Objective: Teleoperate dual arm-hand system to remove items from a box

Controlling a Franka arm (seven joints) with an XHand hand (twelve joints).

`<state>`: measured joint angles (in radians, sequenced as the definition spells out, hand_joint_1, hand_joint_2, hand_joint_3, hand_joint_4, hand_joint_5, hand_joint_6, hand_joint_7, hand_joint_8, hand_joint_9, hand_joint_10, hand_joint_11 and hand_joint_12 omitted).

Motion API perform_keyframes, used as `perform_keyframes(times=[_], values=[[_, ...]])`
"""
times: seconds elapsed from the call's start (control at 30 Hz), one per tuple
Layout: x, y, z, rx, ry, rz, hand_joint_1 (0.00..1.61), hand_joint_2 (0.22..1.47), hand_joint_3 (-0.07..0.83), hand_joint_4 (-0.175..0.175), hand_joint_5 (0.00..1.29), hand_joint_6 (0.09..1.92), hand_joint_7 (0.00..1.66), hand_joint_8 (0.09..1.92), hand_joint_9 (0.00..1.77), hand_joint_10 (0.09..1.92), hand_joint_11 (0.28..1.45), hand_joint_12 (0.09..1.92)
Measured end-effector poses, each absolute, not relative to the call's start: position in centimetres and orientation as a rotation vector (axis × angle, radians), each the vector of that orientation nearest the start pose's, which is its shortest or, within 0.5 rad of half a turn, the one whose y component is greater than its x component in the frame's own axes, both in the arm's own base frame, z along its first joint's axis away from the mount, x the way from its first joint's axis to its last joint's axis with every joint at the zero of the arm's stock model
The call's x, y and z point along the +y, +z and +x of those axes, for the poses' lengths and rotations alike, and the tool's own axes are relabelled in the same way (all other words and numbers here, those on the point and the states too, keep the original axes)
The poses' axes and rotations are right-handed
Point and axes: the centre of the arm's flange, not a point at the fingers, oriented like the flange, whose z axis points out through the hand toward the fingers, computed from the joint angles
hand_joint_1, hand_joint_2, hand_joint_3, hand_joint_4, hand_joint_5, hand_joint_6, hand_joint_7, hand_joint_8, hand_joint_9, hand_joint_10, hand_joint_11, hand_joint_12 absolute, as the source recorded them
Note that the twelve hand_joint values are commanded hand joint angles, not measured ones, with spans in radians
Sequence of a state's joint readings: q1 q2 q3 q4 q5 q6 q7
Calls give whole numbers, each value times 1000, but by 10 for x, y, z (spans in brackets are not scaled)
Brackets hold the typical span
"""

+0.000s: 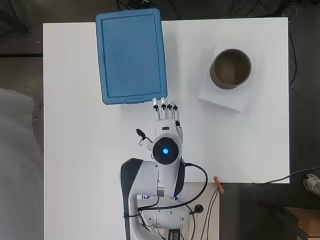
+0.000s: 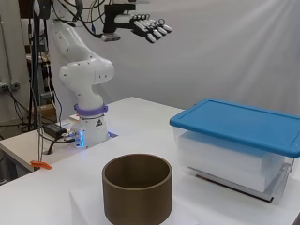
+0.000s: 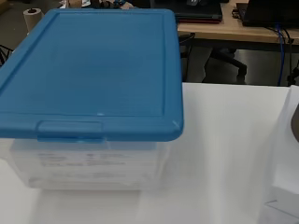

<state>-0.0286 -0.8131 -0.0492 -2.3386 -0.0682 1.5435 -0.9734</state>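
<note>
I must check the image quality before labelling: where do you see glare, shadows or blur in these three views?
Overhead view: the white table is evenly bright, nearly shadowless. Side view: light streaks cross the backdrop at upper right; the brown cylinder is dark inside. Wrist view: the blue lid shows only a soft sheen; the clear box wall beneath looks hazy, contents unreadable.

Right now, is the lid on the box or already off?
On. The blue lid sits flat over the clear box, its rim wrapped round the top edge in every view. The hand hovers high above, touching nothing.
</note>
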Motion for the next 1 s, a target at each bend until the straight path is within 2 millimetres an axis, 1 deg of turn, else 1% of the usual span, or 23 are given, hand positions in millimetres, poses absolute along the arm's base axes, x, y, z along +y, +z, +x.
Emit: perform_keyframes(times=[0.07,0.1,0.17,0.2,0.23,0.27,0.3,0.33,0.37,0.43,0.47,0.53,0.6,0.63,0.7,0.77,0.8,0.87,0.93,1.0], values=[[-97,613,277,-1453,12,-2854,267,950,16,-4,90,87,145,87,214,87,404,87],[-131,615,265,-1478,13,-2838,269,957,15,0,86,87,139,87,203,87,401,87],[-191,612,236,-1502,6,-2803,242,944,4,6,76,87,130,87,195,87,402,87],[-215,609,221,-1497,5,-2798,231,931,-2,7,71,87,129,87,197,87,404,87],[-233,608,207,-1489,6,-2797,226,920,-7,8,67,87,129,87,201,87,406,87],[-246,608,195,-1488,12,-2802,222,912,-10,10,67,87,130,87,206,87,408,87],[-251,609,188,-1496,21,-2806,219,906,-12,12,68,87,132,87,211,87,409,87],[-253,611,184,-1510,34,-2811,217,899,-13,15,76,87,134,87,216,87,412,87],[-251,613,184,-1531,50,-2815,211,889,-16,17,84,87,138,87,231,87,415,87],[-238,614,189,-1573,68,-2815,215,864,-21,18,94,87,146,87,251,87,421,87],[-227,614,193,-1596,74,-2811,207,853,-23,18,98,87,149,87,254,87,423,87],[-190,605,206,-1656,89,-2785,193,840,-23,14,99,87,147,87,251,87,425,87],[-156,596,209,-1699,93,-2766,182,834,-20,8,98,87,143,87,244,87,424,87],[-141,591,209,-1715,91,-2758,173,827,-21,0,70,87,136,87,240,87,425,87],[-116,580,207,-1728,79,-2765,172,799,-25,-25,20,87,91,87,210,87,414,87],[-109,578,214,-1714,48,-2789,169,772,-27,-56,4,87,53,87,170,87,400,87],[-108,578,222,-1713,33,-2795,171,763,-27,-66,1,87,37,87,155,87,397,87],[-108,576,251,-1710,25,-2794,194,752,-24,-77,0,87,19,87,145,87,397,87],[-107,563,297,-1707,78,-2773,229,753,-17,-73,0,87,30,87,171,87,405,87],[-102,543,339,-1731,155,-2757,189,787,1,-65,0,87,41,87,186,87,409,87]])
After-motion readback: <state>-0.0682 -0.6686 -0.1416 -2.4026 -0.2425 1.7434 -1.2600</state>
